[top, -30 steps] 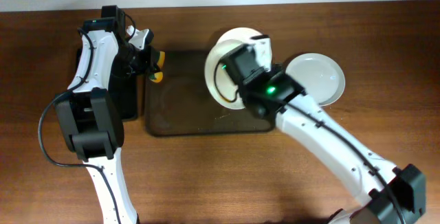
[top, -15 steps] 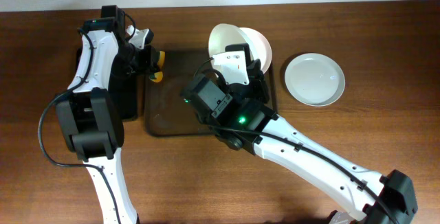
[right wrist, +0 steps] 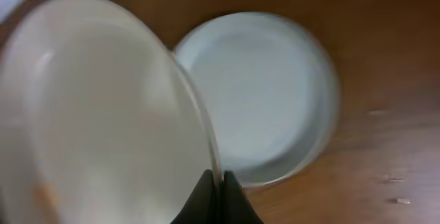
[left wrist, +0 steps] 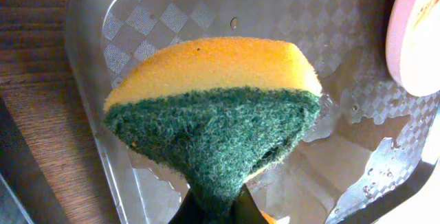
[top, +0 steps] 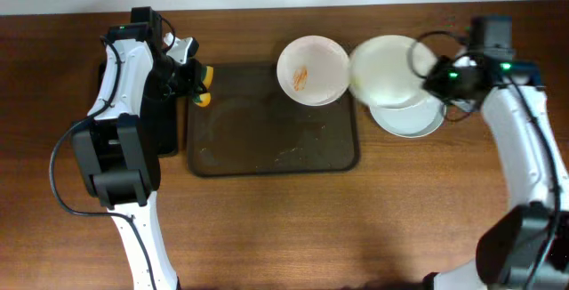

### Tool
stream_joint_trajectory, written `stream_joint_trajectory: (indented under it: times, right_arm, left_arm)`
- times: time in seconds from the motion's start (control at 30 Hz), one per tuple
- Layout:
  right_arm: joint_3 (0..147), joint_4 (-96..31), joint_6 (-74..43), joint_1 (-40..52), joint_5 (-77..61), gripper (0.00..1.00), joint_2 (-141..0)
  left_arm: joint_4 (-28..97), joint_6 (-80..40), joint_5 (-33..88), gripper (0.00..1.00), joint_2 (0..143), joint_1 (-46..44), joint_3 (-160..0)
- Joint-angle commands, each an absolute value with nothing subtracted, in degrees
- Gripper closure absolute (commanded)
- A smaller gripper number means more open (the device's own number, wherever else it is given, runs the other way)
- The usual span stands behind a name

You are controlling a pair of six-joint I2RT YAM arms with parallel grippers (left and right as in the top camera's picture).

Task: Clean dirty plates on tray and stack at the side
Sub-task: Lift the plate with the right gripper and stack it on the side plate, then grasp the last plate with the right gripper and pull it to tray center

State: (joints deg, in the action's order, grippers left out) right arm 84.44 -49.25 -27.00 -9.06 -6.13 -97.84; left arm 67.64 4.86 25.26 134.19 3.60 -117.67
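Note:
The dark brown tray point(top: 267, 139) lies mid-table. A white plate with an orange smear point(top: 312, 69) sits on its back right corner. My right gripper point(top: 433, 78) is shut on the rim of a second white plate point(top: 384, 68) and holds it tilted just above a third, clean plate point(top: 418, 121) on the table to the right of the tray. In the right wrist view the jaws point(right wrist: 216, 186) pinch the held plate's point(right wrist: 103, 114) rim over the lower plate point(right wrist: 268, 93). My left gripper point(top: 194, 84) is shut on a yellow-green sponge point(left wrist: 213, 107) at the tray's back left corner.
A smaller black tray point(top: 169, 134) lies under the left arm, left of the brown tray. Small smears and droplets show on the brown tray's surface point(top: 289, 152). Bare wooden table point(top: 293, 228) lies in front.
My right arm has swung from over the tray to the right, carrying a plate to above the clean plate on the table. The smeared plate is now uncovered. The left arm has not moved.

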Motion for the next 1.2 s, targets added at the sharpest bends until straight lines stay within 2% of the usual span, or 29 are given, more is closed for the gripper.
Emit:
stream_joint_trajectory:
  times: [0.0,0.17,0.2,0.23,0.3,0.4,0.47,0.53,0.6,0.63,0.9,1.07,1.1,1.13,1.17]
  right_arm:
    - [84.6,-48.7,-27.5,-14.0,-4.6,0.96,-106.2]
    - [84.6,-43.4,-27.5,-15.8,-3.8,0.94,-118.3]
    - [84.6,-42.6,-27.5,-15.8,-3.9,0.67,-118.3]
    - [85.6,-43.1,-27.4,-15.8,-5.8,0.55,-118.3]
    - [90.8,-46.7,-25.7,-15.4,-11.0,0.52,-118.0]
    - [104.3,-53.0,-24.4,-7.8,-12.1,0.53,-117.6]
    - [104.9,-50.6,-25.1,-0.5,-11.9,0.53,-118.0]
    - [104.8,-50.1,-30.8,9.1,-4.3,0.53,-120.8]
    - [104.8,-50.2,-36.6,14.2,-1.6,0.64,-124.4]
    - [104.8,-50.5,-39.9,16.2,-1.7,0.79,-126.8]
    - [104.7,-52.4,-42.5,18.7,-2.8,0.83,-133.1]
    - [104.7,-58.4,-39.4,23.3,-7.8,0.96,-133.1]
    - [104.7,-59.2,-39.2,24.2,-8.0,0.96,-132.8]
    - [105.1,-60.3,-37.9,25.6,-8.6,0.91,-131.8]
    - [105.8,-61.2,-35.7,26.0,-10.2,0.81,-131.5]
  left_arm:
    - [67.5,4.3,25.6,0.99,134.1,3.4,-118.3]
    - [67.5,4.3,25.6,0.99,134.1,3.4,-118.3]
    - [67.5,4.3,25.7,1.0,134.1,3.4,-118.3]
    - [67.5,4.3,25.7,0.99,134.1,3.4,-118.3]
    - [67.5,4.3,25.7,1.0,134.1,3.4,-118.3]
    - [67.4,4.3,25.7,1.0,134.1,3.4,-118.3]
    - [67.3,4.3,25.7,0.99,134.1,3.4,-118.3]
    - [67.3,4.3,25.7,1.0,134.1,3.4,-118.3]
    - [67.3,4.3,25.7,0.99,134.1,3.4,-118.3]
    - [67.3,4.3,25.7,0.99,134.1,3.4,-118.3]
    - [67.2,4.3,25.7,1.0,134.1,3.4,-118.3]
    - [66.4,4.3,25.7,1.0,134.1,3.4,-118.3]
    - [66.4,4.3,25.7,1.0,134.1,3.4,-118.3]
    - [66.4,4.3,25.7,0.99,134.1,3.4,-118.3]
    - [66.4,4.3,25.7,1.0,134.1,3.4,-118.3]
